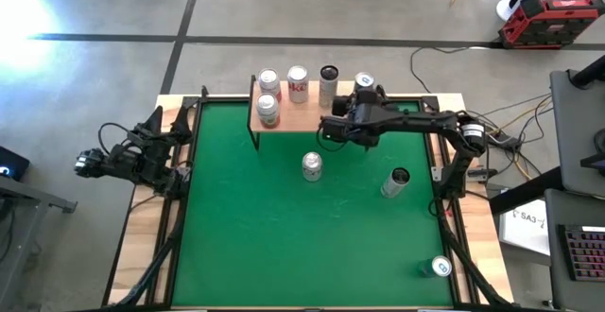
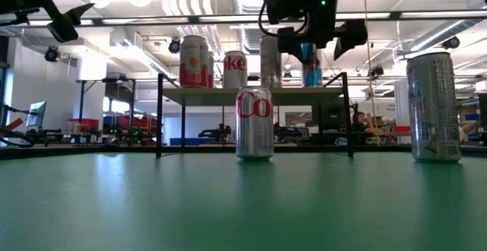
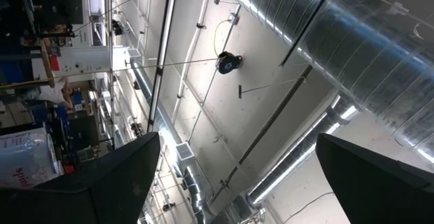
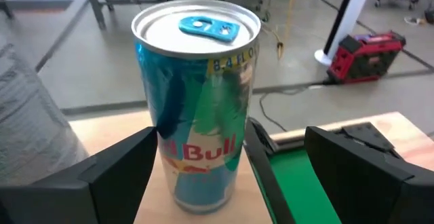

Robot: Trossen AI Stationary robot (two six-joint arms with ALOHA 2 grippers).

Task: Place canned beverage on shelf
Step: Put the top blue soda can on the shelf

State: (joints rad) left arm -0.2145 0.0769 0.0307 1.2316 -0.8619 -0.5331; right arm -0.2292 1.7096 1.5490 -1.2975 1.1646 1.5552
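High view, from the left: the left gripper (image 1: pixel 168 148) waits at the table's left edge, fingers spread and empty, well apart from the cans. On the shelf (image 1: pixel 301 113) stand five cans, the rightmost a blue Red Bull can (image 1: pixel 364 82). The right gripper (image 1: pixel 362 104) hovers at that can, fingers released, with the can standing upright on the shelf between them. Three more cans sit on the green mat (image 1: pixel 246 236).
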